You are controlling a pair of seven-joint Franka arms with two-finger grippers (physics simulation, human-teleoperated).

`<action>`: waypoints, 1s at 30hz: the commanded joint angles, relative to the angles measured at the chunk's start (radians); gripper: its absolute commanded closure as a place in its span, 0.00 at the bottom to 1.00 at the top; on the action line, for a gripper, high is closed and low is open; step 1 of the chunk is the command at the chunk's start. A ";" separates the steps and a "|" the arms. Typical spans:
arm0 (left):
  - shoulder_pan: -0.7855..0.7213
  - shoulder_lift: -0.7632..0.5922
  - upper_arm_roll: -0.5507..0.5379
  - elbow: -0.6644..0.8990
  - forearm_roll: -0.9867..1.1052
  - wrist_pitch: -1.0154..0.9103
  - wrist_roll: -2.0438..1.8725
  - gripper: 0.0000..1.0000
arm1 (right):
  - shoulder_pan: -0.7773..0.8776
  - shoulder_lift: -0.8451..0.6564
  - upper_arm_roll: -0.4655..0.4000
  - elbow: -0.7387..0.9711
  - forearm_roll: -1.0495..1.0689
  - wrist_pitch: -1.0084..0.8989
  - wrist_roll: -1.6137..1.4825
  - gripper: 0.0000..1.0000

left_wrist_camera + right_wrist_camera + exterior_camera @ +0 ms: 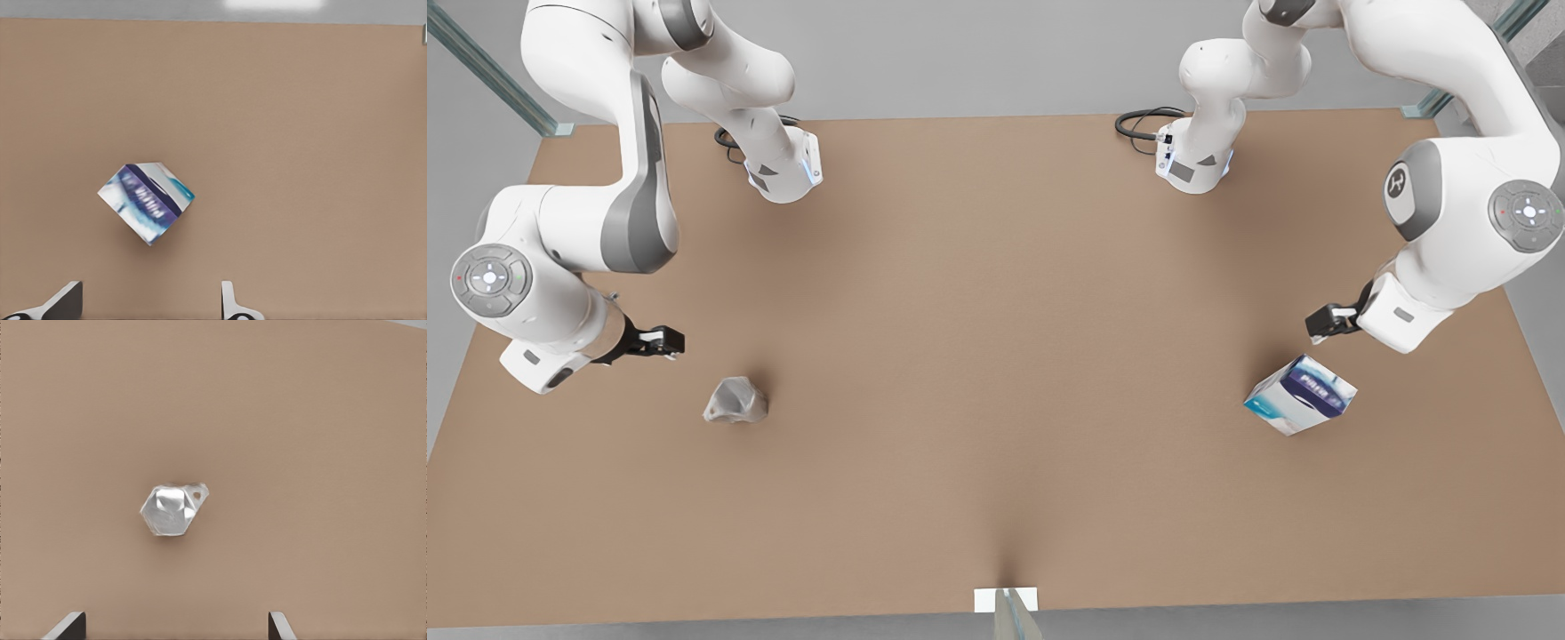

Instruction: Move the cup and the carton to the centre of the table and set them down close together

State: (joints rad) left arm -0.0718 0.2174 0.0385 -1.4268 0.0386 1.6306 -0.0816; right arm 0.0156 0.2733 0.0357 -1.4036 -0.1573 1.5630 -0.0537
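Observation:
The cup [735,401], pale grey and faceted, sits on the brown table [996,356] at the front view's left. My right gripper [669,340] hovers up and to the left of it, open and holding nothing. From the right wrist the cup [172,509] lies ahead of the spread fingertips of the right gripper [175,625]. At the front view's right the white and dark blue carton [1300,394] stands turned at an angle. Just above it my left gripper [1320,322] hangs open and empty. In the left wrist view the carton [147,201] is beyond the left gripper [150,303].
The two arm bases [787,173] [1193,164] stand at the table's far side with black cables beside them. A small white marker [1006,600] sits at the near edge. Bare brown tabletop spans the middle between the cup and the carton.

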 commanded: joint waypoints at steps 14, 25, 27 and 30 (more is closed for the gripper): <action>-0.019 0.014 -0.012 0.002 0.000 -0.049 -0.007 0.00 | -0.132 0.153 0.001 -0.259 0.144 0.285 0.380 0.00; -0.029 0.016 -0.014 -0.001 0.000 -0.072 -0.006 0.00 | -0.138 0.113 0.004 -0.454 0.151 0.454 0.382 0.00; -0.032 0.020 -0.014 -0.003 -0.002 -0.074 -0.007 0.00 | -0.138 0.121 0.006 -0.457 0.159 0.460 0.382 0.00; -0.031 0.020 -0.014 -0.003 -0.002 -0.074 -0.007 0.00 | -0.140 0.133 0.006 -0.474 0.170 0.488 0.380 0.00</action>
State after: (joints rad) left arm -0.1032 0.2379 0.0245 -1.4310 0.0370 1.5570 -0.0890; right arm -0.1239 0.4065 0.0414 -1.8776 0.0134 2.0524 0.3267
